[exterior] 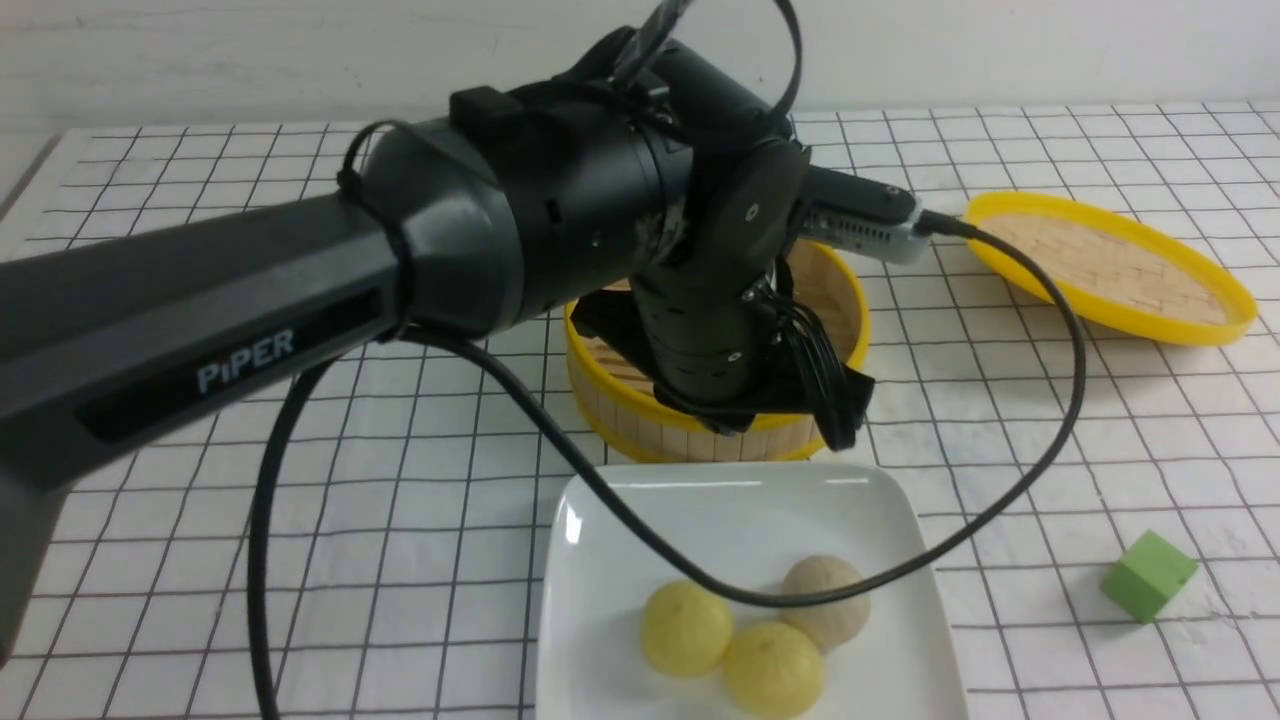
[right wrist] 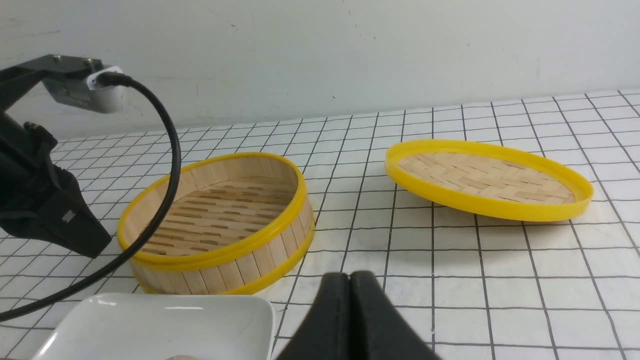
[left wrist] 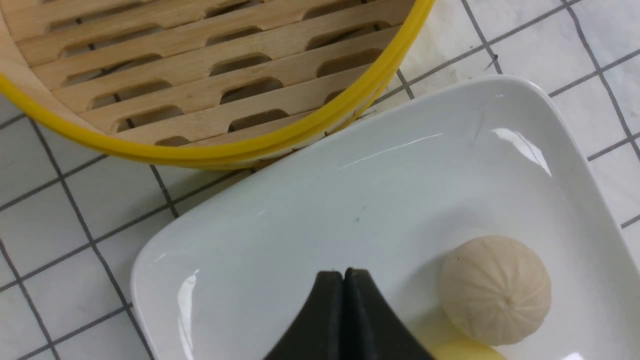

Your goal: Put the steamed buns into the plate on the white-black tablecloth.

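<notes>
Three steamed buns lie together in the white square plate (exterior: 740,520) at the front of the white-black tablecloth (exterior: 400,500): two pale yellow ones (exterior: 685,628) (exterior: 773,668) and a beige-grey one (exterior: 827,600). My left arm reaches across the front view, with its wrist (exterior: 710,330) above the plate's far edge and the steamer basket. In the left wrist view the left gripper (left wrist: 344,272) is shut and empty, above the plate (left wrist: 350,200) and beside the beige bun (left wrist: 495,290). My right gripper (right wrist: 350,275) is shut and empty over bare cloth; it is out of the front view.
The empty bamboo steamer basket (exterior: 600,390) stands just behind the plate. Its yellow-rimmed woven lid (exterior: 1110,265) lies at the back right. A green cube (exterior: 1148,575) sits right of the plate. A black cable (exterior: 1060,330) loops from the left wrist over the plate.
</notes>
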`<action>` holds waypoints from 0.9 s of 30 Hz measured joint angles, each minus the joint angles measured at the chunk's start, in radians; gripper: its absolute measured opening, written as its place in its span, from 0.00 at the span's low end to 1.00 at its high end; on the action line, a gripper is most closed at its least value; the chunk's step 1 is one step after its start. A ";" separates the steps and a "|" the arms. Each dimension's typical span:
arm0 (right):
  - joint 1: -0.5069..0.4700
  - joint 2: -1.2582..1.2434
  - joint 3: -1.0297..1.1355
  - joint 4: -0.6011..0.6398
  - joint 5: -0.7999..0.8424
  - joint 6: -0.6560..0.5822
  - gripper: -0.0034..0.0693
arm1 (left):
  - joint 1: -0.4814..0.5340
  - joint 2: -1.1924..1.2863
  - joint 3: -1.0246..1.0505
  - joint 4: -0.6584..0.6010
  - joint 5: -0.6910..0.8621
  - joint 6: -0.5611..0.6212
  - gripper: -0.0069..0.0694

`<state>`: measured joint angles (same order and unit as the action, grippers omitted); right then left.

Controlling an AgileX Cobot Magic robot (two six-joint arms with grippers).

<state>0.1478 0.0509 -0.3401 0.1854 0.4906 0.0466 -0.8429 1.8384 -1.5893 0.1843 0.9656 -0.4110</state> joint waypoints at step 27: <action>-0.059 -0.063 0.246 -0.002 -0.050 -0.003 0.06 | 0.000 -0.003 0.000 0.132 0.097 0.001 0.10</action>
<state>0.0893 -0.0120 -0.0937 0.1834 0.4408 0.0434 -0.8429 1.8354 -1.5893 0.3164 1.0627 -0.4100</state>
